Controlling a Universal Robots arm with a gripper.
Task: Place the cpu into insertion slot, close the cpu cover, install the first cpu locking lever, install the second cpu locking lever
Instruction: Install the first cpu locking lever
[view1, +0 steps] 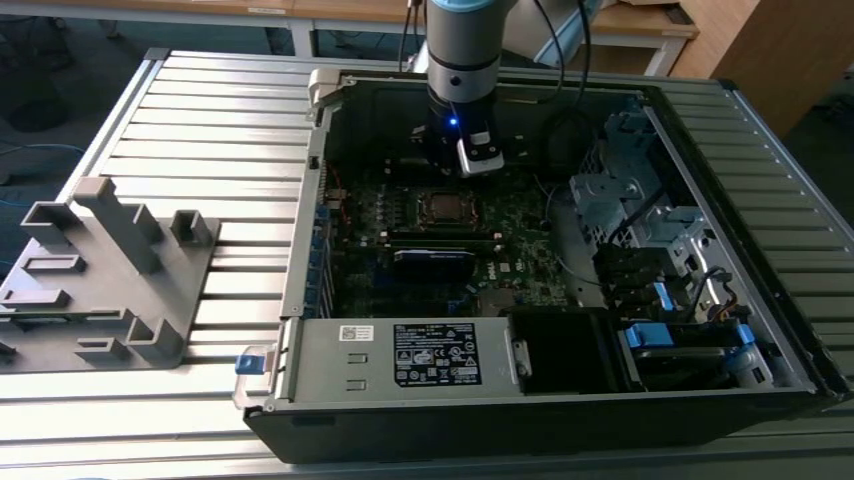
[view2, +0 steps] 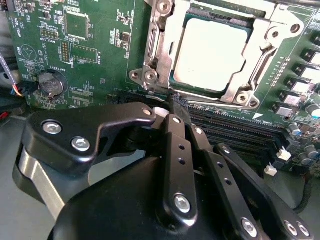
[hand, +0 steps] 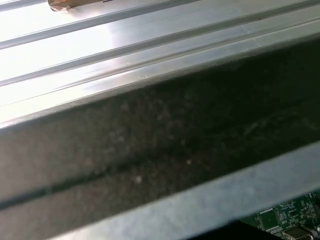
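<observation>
Cpu handling reads best from the end effector outward. In the second wrist view its black links fill the foreground. The fingers are drawn together to a narrow tip that sits right at the near corner of the cpu cover. I cannot tell whether that tip pinches anything as thin as a wire.

Just beyond it, a thin silvery rod runs along the cover's near edge. I take it for a locking lever: springy, stiff wire, best pushed or hooked near its free end.

The cpu lies flat in the insertion slot, and its pale metal top shows through the cover's window. The cover looks down over its edges. I judge the chip light, rigid and smooth, and delicate on its underside. It is best held by its edges, and those are now under the frame. The cover is thin, stiff sheet metal that should swing on a hinge.

Beside the socket run the long black memory slots on the green motherboard.

Farther out, the exterior view has the arm reaching down into the open computer case. The case rests on a ribbed metal surface, and a grey fixture stands at that view's left.
</observation>
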